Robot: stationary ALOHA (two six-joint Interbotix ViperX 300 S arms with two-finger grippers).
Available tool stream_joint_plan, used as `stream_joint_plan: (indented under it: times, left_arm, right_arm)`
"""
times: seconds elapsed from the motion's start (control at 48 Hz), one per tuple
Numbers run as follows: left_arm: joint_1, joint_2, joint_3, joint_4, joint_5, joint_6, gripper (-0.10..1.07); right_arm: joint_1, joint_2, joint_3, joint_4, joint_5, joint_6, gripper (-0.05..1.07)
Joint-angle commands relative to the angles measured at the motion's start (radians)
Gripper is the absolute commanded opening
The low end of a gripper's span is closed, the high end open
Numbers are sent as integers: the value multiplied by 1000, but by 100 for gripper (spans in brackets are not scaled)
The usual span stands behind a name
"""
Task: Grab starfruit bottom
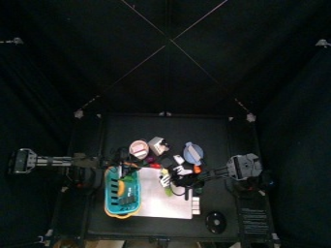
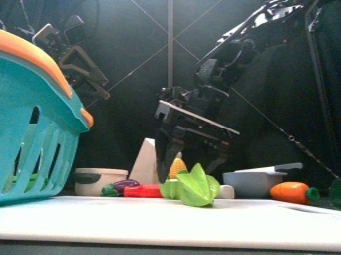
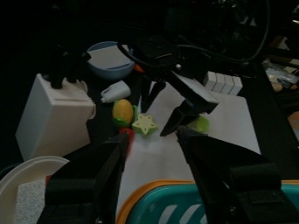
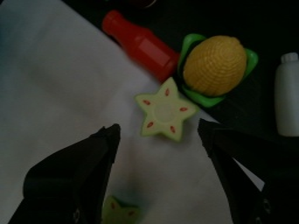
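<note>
A yellow-green starfruit (image 4: 165,109) slice lies on the white board (image 4: 59,96), its star-shaped cut face up. My right gripper (image 4: 158,131) hangs open just above it, one jaw on each side and nothing between them. A second yellow-green starfruit piece (image 4: 121,210) lies closer to the wrist. In the left wrist view the star slice (image 3: 145,124) sits under the right gripper (image 3: 170,101), with the other piece (image 3: 201,125) beside it. The front view shows a starfruit piece (image 2: 197,187) below the right gripper (image 2: 186,122). My left gripper (image 3: 158,149) is open and empty, back near the teal basket (image 3: 222,206).
A corn cob in a green husk (image 4: 216,66) and a red bottle (image 4: 146,42) lie right beside the star slice. A white box (image 3: 52,114), a white bottle (image 3: 114,92), a blue bowl (image 3: 107,59) and a cream-white bowl (image 3: 30,179) stand around. An orange-red piece (image 2: 289,192) lies at the right.
</note>
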Motion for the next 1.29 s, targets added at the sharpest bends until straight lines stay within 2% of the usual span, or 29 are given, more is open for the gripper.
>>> stream_joint_plan:
  times: [0.0, 0.417, 0.792, 0.896, 1.271]
  left_arm:
    - [2, -2, -11, 3, -3, 0, 85]
    - [3, -2, -8, 0, -3, 0, 85]
    - [3, -2, -6, 0, -3, 0, 85]
    - [3, -2, -6, 0, -3, 0, 85]
    - [2, -2, -6, -2, -8, 0, 85]
  right_arm:
    - [-15, -18, -21, -2, -2, 0, 100]
    - [-28, 0, -20, 3, -3, -5, 97]
    - [-23, -5, -17, 23, 3, -5, 70]
    - [-20, -17, -18, 35, 20, -6, 65]
    - [20, -64, -29, 37, 44, -6, 65]
